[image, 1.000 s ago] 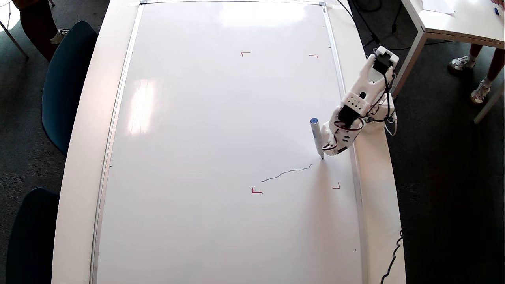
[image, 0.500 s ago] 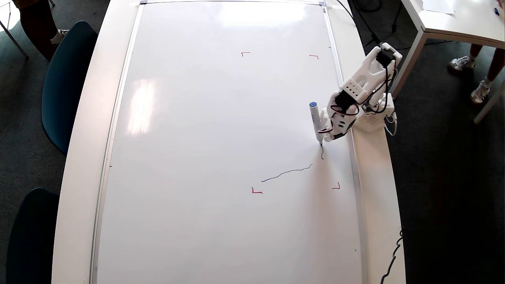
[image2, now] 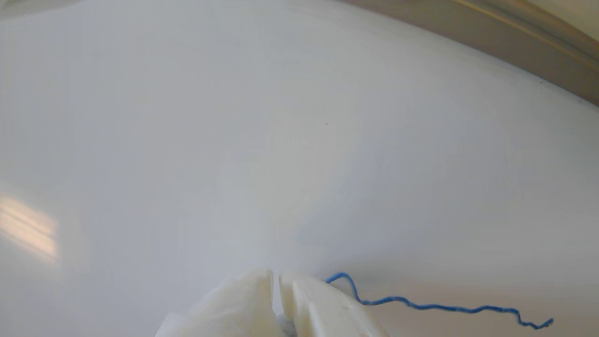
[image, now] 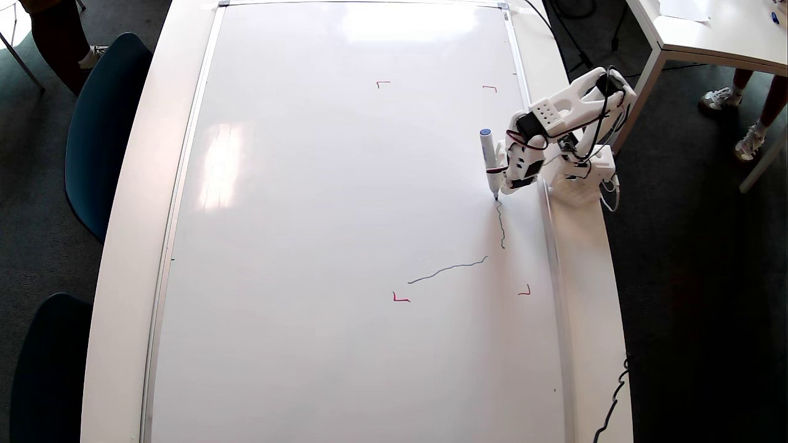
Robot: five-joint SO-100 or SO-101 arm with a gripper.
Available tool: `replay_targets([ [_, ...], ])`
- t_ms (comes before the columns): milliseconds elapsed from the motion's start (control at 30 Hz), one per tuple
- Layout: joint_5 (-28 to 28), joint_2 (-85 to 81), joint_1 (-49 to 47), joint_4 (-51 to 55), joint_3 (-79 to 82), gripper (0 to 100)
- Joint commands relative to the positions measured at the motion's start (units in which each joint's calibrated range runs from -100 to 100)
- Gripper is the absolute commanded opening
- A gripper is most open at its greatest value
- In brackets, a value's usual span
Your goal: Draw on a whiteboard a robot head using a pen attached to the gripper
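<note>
Your pen (image: 489,160) is touching the whiteboard (image: 345,203) near its right edge.

The gripper (image2: 277,281) fingers are standing almost closed, side by side, the pen fixed beside them; its tip is sitting at the top of the wavy line (image: 501,224).

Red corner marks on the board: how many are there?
4 on the whiteboard: top left, top right, bottom left, bottom right. None seems hidden.

A long white table (image: 129,246) fills the overhead view. Left of it stand two dark blue chairs (image: 101,123), one above the other. A second white table (image: 708,37) sits at its upper right, with sneakered feet (image: 717,98) beside. A black cable (image: 612,403) trails off its lower right edge.
</note>
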Motion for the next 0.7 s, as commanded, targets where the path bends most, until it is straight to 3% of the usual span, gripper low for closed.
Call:
replay_targets([
  [0,1.8,-1.1,4.9,0.4,1.5,1],
  [667,11.0,-1.1,23.7,0.4,0.9,1],
])
